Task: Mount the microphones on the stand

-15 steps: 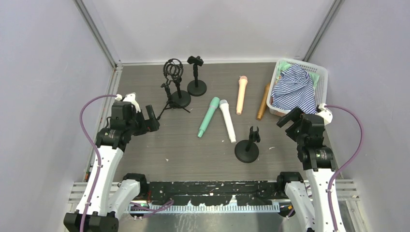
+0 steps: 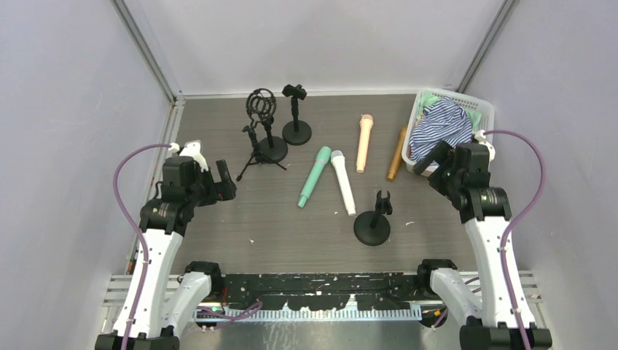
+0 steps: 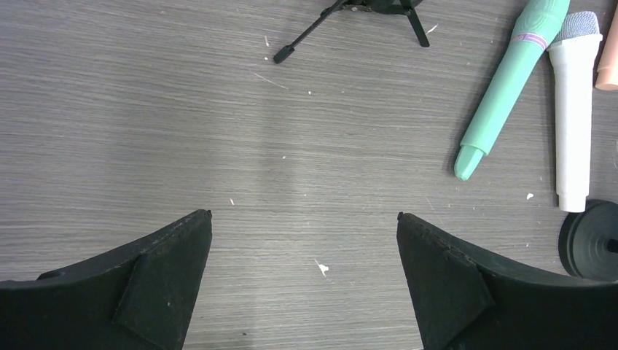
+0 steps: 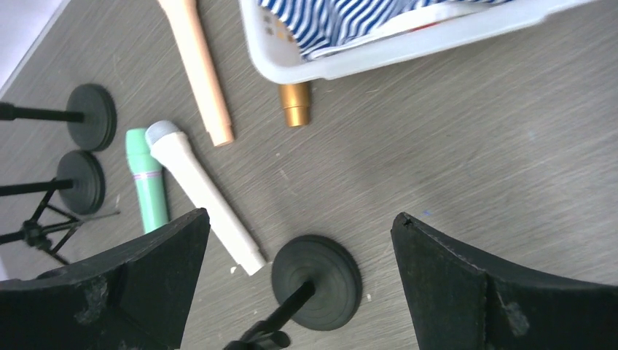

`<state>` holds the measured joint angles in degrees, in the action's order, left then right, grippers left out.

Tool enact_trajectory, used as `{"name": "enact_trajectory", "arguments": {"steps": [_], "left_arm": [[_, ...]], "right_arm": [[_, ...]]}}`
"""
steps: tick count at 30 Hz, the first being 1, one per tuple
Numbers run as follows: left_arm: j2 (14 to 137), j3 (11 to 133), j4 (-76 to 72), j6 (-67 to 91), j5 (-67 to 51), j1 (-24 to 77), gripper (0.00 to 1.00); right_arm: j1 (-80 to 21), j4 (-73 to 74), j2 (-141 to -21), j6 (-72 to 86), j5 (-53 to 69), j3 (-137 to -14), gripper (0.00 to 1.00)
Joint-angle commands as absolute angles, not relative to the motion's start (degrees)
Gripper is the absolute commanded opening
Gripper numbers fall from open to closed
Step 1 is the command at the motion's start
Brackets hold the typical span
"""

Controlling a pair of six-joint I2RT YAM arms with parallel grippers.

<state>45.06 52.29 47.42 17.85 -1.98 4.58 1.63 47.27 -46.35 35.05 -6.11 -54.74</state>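
**Nothing mounted yet**

Lying flat mid-table: mint green microphone (image 2: 314, 176) and white microphone (image 2: 343, 181), heads side by side. Further right, peach-pink microphone (image 2: 364, 142) and golden-brown microphone (image 2: 397, 153), the latter beside the basket (image 2: 487, 109). Standing bare: near stand (image 2: 372, 222) and back stands (image 2: 296, 117). Hovering wide open and holding nothing: left gripper (image 3: 304, 214) and right gripper (image 4: 300, 213). Left to do: all four mountings.

White slatted plastic basket (image 2: 484, 117) at two o'clock on the grey wood-grain tabletop (image 2: 255, 226). Inside it, a blue-and-white striped cloth (image 2: 437, 135).
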Motion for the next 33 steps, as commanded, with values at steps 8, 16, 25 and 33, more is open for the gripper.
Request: {"name": "enact_trajectory", "arguments": {"steps": [8,16,25,33], "left_arm": [[43.07,51.35,46.55,17.13,-1.03,4.39,1.00],[44.03,50.98,46.05,17.18,-1.93,4.47,1.00],[44.30,50.82,45.91,17.22,-2.24,4.53,1.00],[44.34,50.71,45.67,17.09,-3.14,4.51,1.00]], "right_arm": [[-16.38,49.75,-69.46,30.26,-4.34,-74.96,0.98],[-25.88,46.12,-84.90,26.27,2.15,-81.47,0.87],[-27.15,43.57,-96.97,23.78,1.01,-82.54,0.77],[-28.30,38.40,-104.74,22.59,1.08,-82.75,0.73]]}}
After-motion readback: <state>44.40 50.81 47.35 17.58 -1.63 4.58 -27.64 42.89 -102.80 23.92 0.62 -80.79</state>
